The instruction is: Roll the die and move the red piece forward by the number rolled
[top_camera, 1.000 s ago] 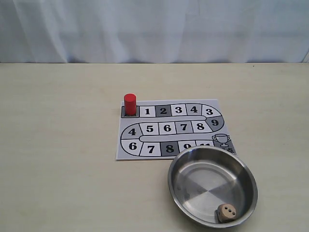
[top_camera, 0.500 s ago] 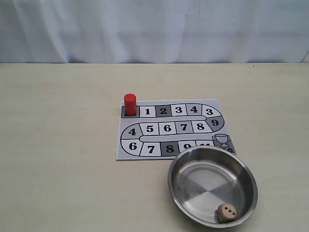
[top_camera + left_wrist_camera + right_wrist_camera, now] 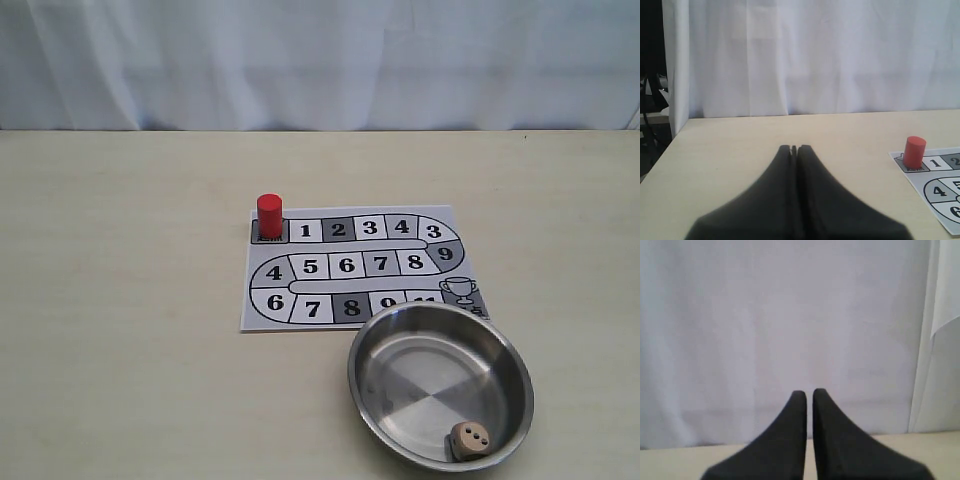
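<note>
The red piece [image 3: 269, 215] stands upright on the grey start square at the back left corner of the numbered board [image 3: 256, 318]. The die [image 3: 468, 438] lies inside the steel bowl [image 3: 352, 372], against its near right wall, dark pips facing up. Neither gripper shows in the exterior view. In the left wrist view my left gripper [image 3: 794, 148] is shut and empty above bare table, with the red piece [image 3: 914, 151] and a board corner [image 3: 941, 176] off to one side. My right gripper [image 3: 809, 392] faces the white curtain, fingers almost touching with nothing between them.
The bowl overlaps the board's near right corner, by a trophy square [image 3: 459, 290]. A white curtain [image 3: 320, 60] hangs behind the pale table [image 3: 120, 300]. The table's edge and dark equipment [image 3: 650, 100] show in the left wrist view.
</note>
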`<state>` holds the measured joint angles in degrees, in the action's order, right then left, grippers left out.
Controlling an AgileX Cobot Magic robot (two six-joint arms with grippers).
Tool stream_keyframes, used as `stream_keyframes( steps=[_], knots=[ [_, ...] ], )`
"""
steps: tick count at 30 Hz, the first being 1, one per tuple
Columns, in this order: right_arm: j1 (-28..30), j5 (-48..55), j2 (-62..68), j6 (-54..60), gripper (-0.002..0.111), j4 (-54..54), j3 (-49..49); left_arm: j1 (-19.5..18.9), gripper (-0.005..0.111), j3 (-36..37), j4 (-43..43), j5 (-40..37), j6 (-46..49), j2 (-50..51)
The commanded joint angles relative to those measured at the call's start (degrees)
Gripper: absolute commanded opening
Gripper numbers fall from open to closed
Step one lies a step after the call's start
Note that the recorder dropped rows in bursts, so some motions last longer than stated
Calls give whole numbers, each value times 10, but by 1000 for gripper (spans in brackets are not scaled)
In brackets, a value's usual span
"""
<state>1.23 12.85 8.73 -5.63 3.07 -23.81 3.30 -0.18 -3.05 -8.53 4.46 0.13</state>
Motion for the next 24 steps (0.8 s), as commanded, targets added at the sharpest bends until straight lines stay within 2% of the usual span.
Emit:
stream_keyframes(
  steps=[1,6,12,14,16,24],
  knots=[
    [-1,47,47,5,4,8,-2,1,0,2,-1,3,-3,-1],
    [-1,90,113,21,9,-46,-30,1,0,2,-1,3,-3,-1],
    [-9,181,236,223,31,-213,-121,1,0,2,-1,3,-3,-1],
    [-43,203,274,274,40,-215,-137,1,0,2,-1,3,-3,-1],
    [-105,212,319,319,49,-212,-140,1,0,2,-1,3,-3,-1],
    [-259,238,444,305,61,-186,-141,1,0,2,-1,3,-3,-1]
  ],
)
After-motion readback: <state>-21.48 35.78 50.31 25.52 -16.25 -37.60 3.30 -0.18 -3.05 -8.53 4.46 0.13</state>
